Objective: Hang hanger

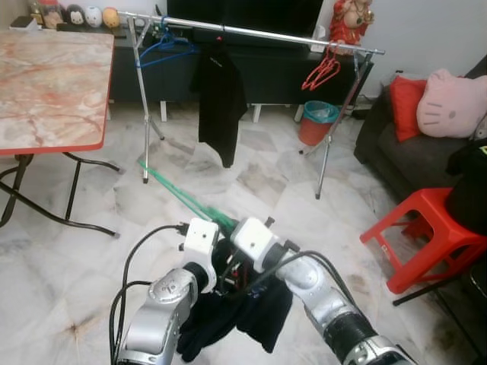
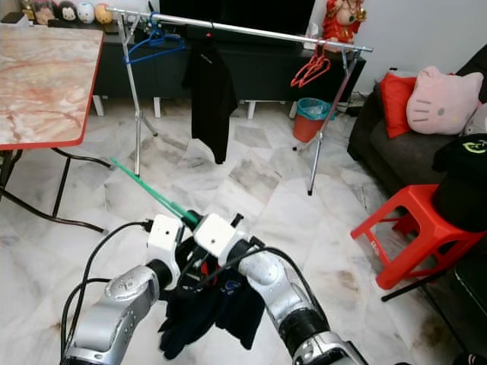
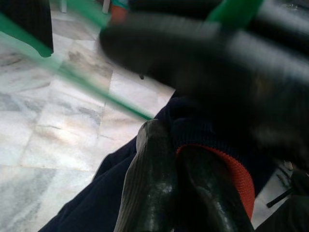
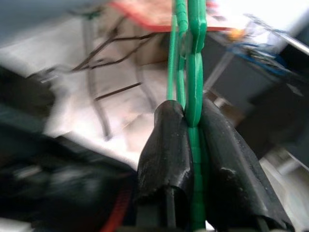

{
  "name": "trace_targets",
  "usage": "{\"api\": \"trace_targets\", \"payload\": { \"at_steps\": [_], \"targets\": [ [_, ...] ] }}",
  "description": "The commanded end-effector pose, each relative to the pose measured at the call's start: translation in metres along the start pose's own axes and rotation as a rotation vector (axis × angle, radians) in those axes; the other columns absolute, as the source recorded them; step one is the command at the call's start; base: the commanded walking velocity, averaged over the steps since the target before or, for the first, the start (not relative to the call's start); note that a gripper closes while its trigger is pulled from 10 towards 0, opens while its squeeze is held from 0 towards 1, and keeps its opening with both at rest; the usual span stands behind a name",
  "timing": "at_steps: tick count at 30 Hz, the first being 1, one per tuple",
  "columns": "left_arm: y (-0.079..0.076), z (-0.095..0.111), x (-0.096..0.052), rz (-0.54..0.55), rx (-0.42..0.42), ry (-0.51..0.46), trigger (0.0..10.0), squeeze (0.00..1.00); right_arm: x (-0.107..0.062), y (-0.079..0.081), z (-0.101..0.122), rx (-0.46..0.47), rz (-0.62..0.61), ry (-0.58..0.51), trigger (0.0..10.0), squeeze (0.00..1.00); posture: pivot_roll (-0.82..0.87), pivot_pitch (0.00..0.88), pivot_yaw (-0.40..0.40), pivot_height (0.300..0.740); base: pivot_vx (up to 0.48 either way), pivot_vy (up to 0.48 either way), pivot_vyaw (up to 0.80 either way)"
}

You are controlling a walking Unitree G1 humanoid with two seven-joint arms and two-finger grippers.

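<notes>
While the garment is worked onto it, the green hanger (image 4: 194, 72) is pinched by the right end effector (image 4: 193, 145).
The left end effector (image 3: 181, 181) is pressed together on the dark garment (image 1: 243, 315), low over the floor; the clothes rail (image 1: 251, 32) stands well apart ahead.

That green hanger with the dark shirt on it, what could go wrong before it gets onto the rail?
The right gripper pinches only the thin green hanger, so it might twist or slip under the weight.

The dark shirt hangs bunched between the arms, pinched by the left gripper, and could slide off.

The rail stands some way off and already carries a black garment and other hangers, so free room looks limited.
</notes>
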State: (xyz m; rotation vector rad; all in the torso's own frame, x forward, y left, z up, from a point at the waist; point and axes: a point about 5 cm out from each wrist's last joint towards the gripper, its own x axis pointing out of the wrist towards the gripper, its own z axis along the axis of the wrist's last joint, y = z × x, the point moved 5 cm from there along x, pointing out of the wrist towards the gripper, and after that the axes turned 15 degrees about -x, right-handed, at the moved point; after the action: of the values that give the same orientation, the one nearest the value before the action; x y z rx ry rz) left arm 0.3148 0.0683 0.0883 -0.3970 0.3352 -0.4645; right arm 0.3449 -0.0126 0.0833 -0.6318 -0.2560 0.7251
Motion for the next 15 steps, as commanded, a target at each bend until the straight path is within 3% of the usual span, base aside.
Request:
{"api": "trace_targets", "payload": {
  "at_steps": [1,2,5,10,11,12,15],
  "targets": [
    [-0.01,0.008,0.001,-0.04,-0.025,-0.025,10.0,0.0,0.001,-0.022,0.003,0.029,-0.106,-0.015,10.0,0.0,0.21,0.0,-0.134,0.74,0.0,0.0,0.0],
    [-0.011,0.01,0.0,-0.051,-0.039,-0.03,10.0,0.0,0.001,-0.032,-0.001,0.172,-0.189,-0.003,10.0,0.0,0.21,0.0,-0.131,0.74,0.0,0.0,0.0],
    [-0.012,0.013,0.0,-0.055,-0.042,-0.038,10.0,0.0,0.0,-0.039,-0.006,0.328,-0.264,0.007,10.0,0.0,0.21,0.0,-0.129,0.74,0.0,0.0,0.0],
    [-0.012,0.016,0.0,-0.055,-0.032,-0.051,10.0,0.0,-0.002,-0.043,-0.01,0.44,-0.317,0.002,10.0,0.0,0.21,0.0,-0.126,0.74,0.0,0.0,0.0],
    [-0.012,0.02,0.0,-0.054,-0.023,-0.067,10.0,0.0,-0.003,-0.041,-0.015,0.544,-0.324,0.007,10.0,0.0,0.21,0.0,-0.125,0.74,0.0,0.0,0.0],
    [-0.012,0.02,0.0,-0.054,-0.023,-0.067,10.0,0.0,-0.003,-0.041,-0.015,0.544,-0.324,0.007,10.0,0.0,0.21,0.0,-0.125,0.74,0.0,0.0,0.0],
    [-0.013,0.027,0.0,-0.054,-0.003,-0.101,10.0,0.0,0.0,-0.029,-0.017,0.812,-0.255,-0.019,10.0,0.0,0.21,0.0,-0.124,0.74,0.0,0.0,0.0]
  ]
}}
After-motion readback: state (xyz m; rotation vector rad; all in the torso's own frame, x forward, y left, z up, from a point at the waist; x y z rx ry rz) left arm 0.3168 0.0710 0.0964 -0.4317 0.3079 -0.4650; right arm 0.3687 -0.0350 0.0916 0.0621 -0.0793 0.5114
